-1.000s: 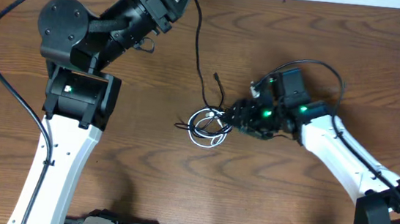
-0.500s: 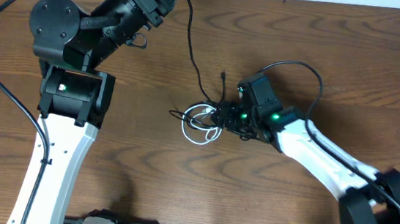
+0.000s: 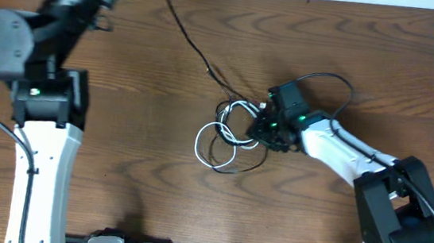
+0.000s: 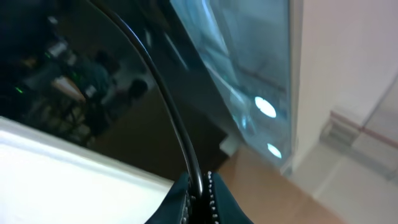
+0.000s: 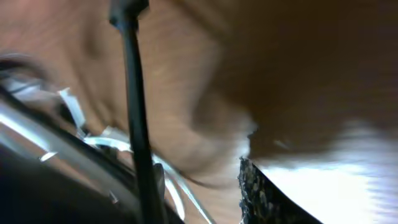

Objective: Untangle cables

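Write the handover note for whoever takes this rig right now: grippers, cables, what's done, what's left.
Left gripper: shut on the thin black cable, past the overhead view's top edge; cable runs straight down to the tangle.
Right gripper: at the tangle's right side; grip unclear, wrist view blurred.
Thin white cable: looped on the wooden table, black loops crossing it.
Done: one black length drawn out. Left: separate the loops.

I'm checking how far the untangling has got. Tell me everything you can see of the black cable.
The black cable is a thin, flexible, smooth-looking cord. The left gripper pinches it. From there it runs nearly straight, diagonally over the table into the tangle, where it loops loosely among the coils of the white cable next to the right gripper. Its plugs cannot be made out.
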{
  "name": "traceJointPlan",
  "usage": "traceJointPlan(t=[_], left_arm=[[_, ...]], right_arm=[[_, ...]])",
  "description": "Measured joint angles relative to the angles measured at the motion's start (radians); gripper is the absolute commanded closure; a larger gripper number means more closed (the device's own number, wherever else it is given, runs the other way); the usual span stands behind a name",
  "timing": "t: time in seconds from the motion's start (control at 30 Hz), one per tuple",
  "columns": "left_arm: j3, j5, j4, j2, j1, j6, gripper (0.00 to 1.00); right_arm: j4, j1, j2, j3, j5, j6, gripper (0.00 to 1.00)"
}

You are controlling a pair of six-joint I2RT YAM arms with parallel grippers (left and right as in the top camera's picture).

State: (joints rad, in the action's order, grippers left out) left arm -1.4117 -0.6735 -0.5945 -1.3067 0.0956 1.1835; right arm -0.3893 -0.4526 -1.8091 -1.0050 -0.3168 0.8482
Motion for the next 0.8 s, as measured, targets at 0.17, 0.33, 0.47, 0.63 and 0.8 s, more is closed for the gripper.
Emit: traceJointPlan(t=[0.17,0.33,0.47,0.63,0.8], left_arm=[[0.0,0.0,-0.008,0.0,0.131,0.082,0.93],[0.0,-0.002,-0.006,0.0,0.228,0.11,0.93],[0.0,-0.006,-0.005,0.0,0.277,0.122,0.93],[0.0,-0.009,0.0,0.0,0.338,0.125,0.93],[0.0,-0.015,0.035,0.0,0.394,0.126,0.93]], right_arm=[[-0.056,0.111,0.0,0.0,0.01,-0.066,0.66],[-0.102,0.209,0.0,0.0,0.013,-0.158,0.66],[-0.13,0.267,0.0,0.0,0.016,-0.218,0.65],[-0.151,0.343,0.0,-0.003,0.021,-0.262,0.63],[-0.159,0.45,0.0,-0.006,0.027,-0.307,0.62]])
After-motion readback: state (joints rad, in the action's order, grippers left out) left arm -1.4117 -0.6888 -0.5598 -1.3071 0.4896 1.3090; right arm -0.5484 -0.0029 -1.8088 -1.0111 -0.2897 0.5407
